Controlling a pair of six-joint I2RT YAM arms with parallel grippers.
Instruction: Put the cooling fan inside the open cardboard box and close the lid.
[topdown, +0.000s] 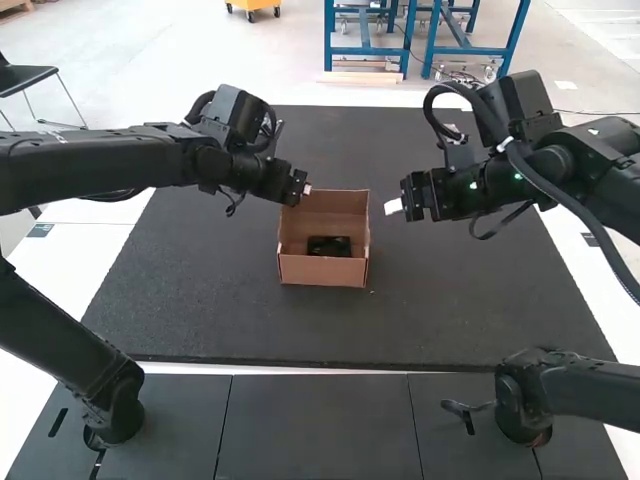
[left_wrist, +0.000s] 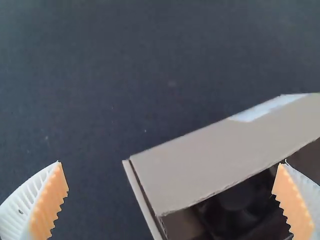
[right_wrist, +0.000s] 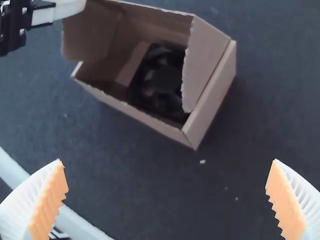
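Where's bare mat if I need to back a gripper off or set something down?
The mat is bare in front of the cardboard box, toward the arm bases, and behind it to the far edge. It is crowded at the box's sides: the left gripper is open at the rear left corner, and the right gripper is open beside the right wall.

A white tabletop (topdown: 60, 265) carries a dark, finely textured mat (topdown: 200, 290) across its middle. Black panels (topdown: 320, 430) line its edge at 6 o'clock. The light is soft and even.
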